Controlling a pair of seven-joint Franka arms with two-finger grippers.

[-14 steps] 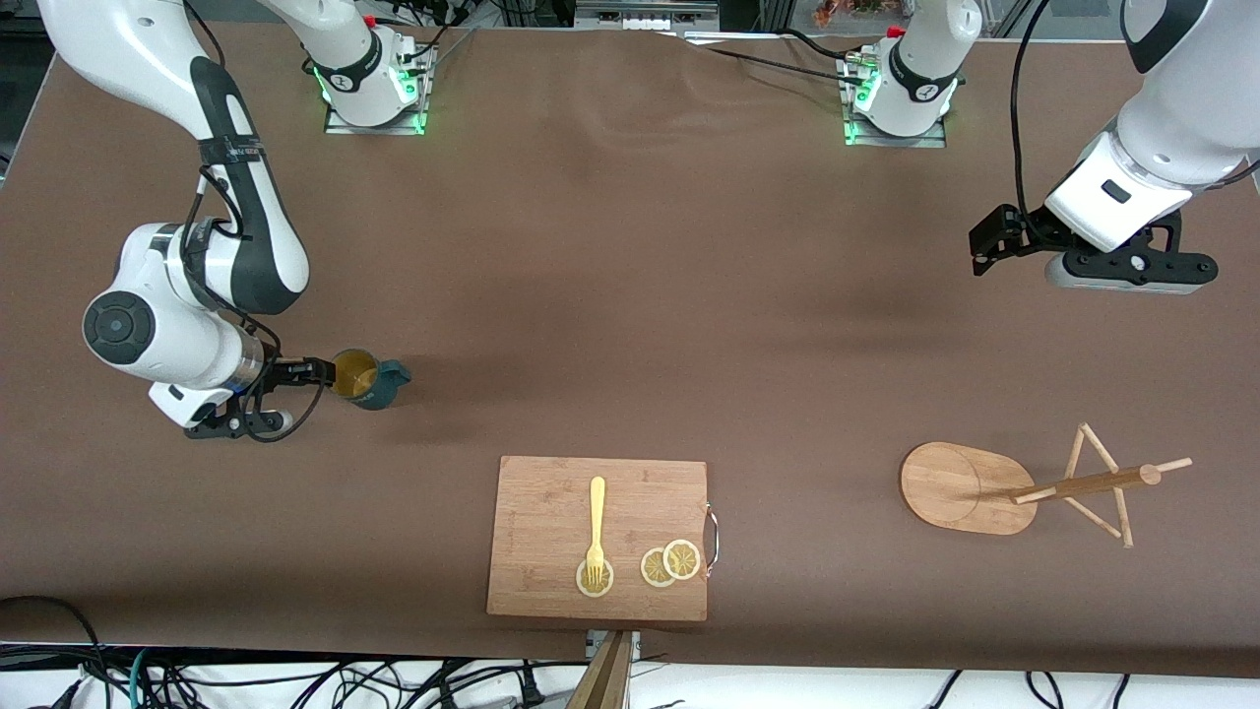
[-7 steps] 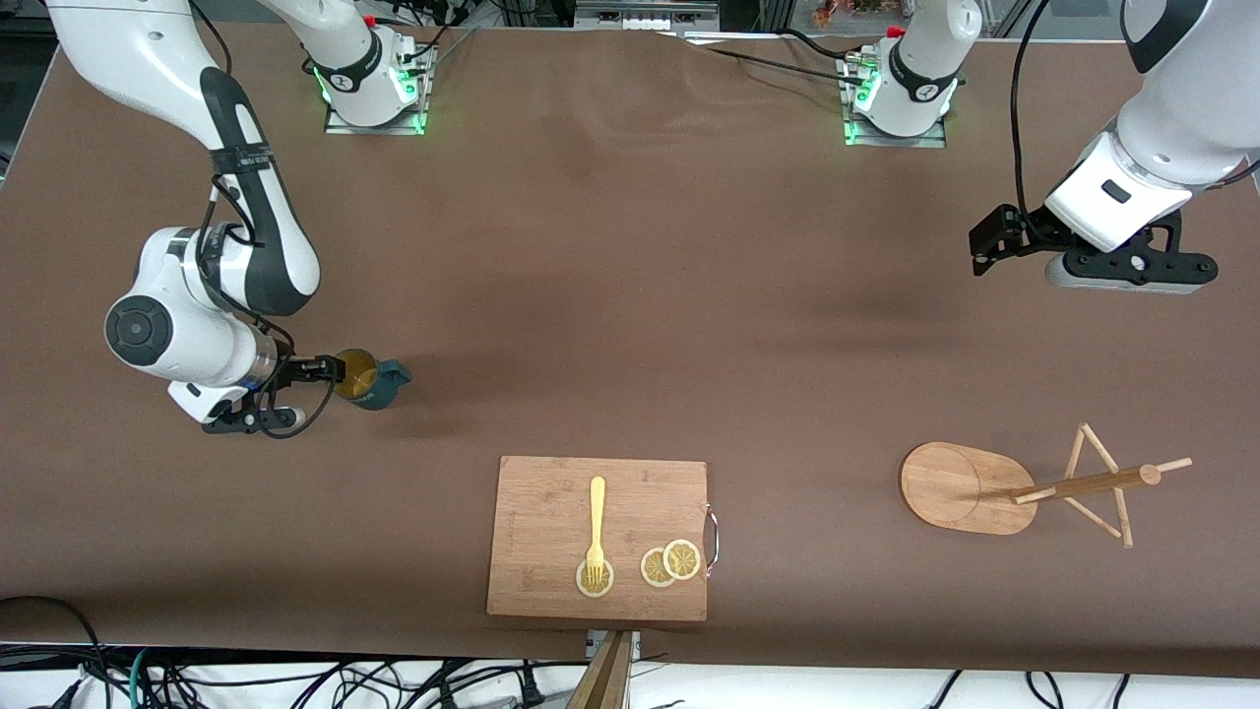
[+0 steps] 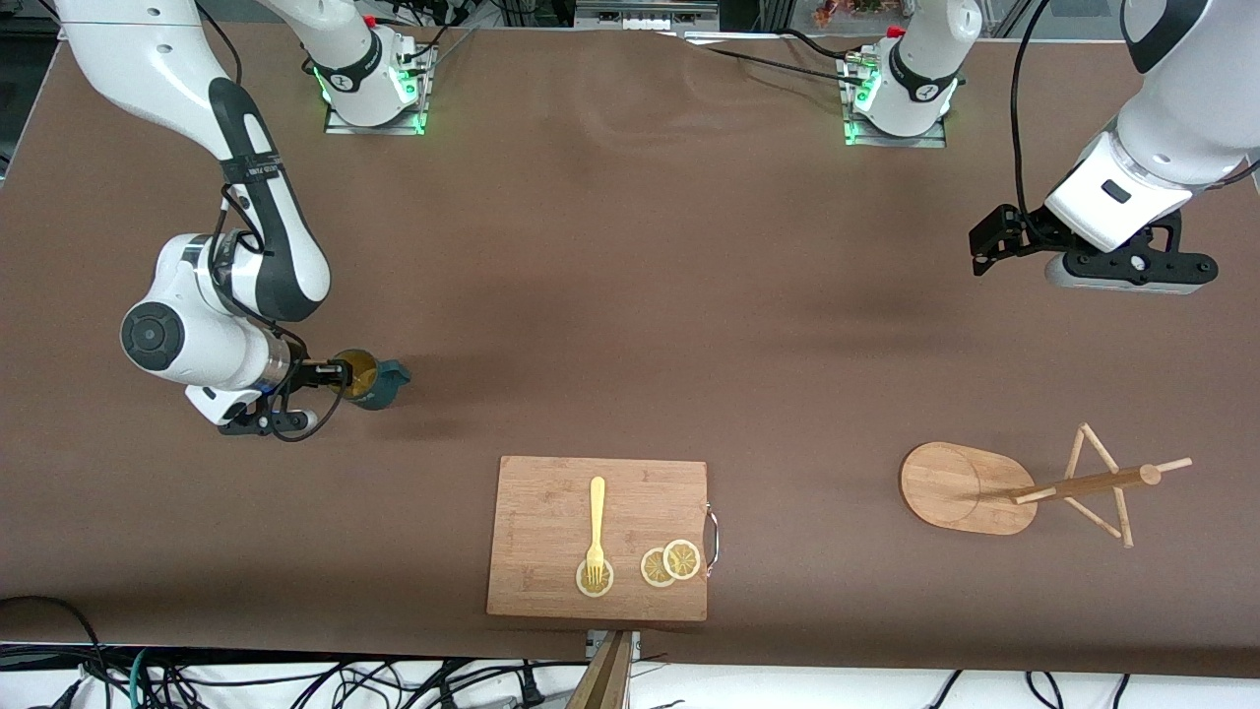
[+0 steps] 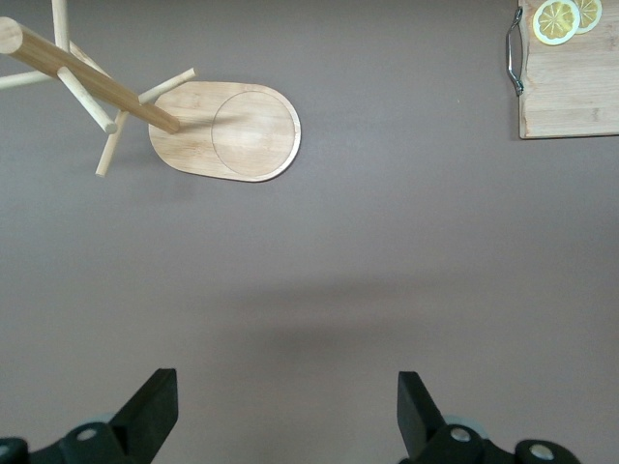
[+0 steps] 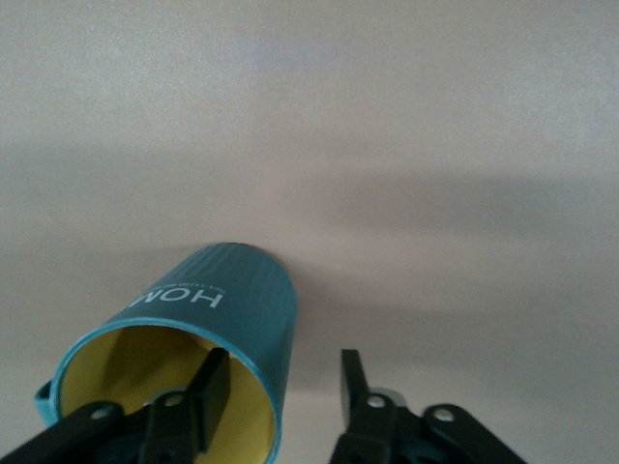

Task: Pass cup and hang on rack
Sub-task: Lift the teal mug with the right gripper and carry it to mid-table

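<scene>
Front view: the cup (image 3: 369, 379) is standing on the brown desk (image 3: 630, 295) toward the right arm's end, handle pointing toward the left arm's end; the right tool (image 3: 340, 374) is straddling its rim; the bamboo rack (image 3: 970, 487) is standing upright, well apart. Left wrist view: the left tool (image 4: 282, 411) is hanging spread wide over bare desk. Right wrist view: ribbed teal wall between the fingers (image 5: 211, 385), not yet pinched.

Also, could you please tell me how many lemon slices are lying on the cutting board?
3, all on the cutting board at its edge nearest the front camera: one lemon slice under the fork tines, two overlapping slices beside the board's metal handle.
</scene>
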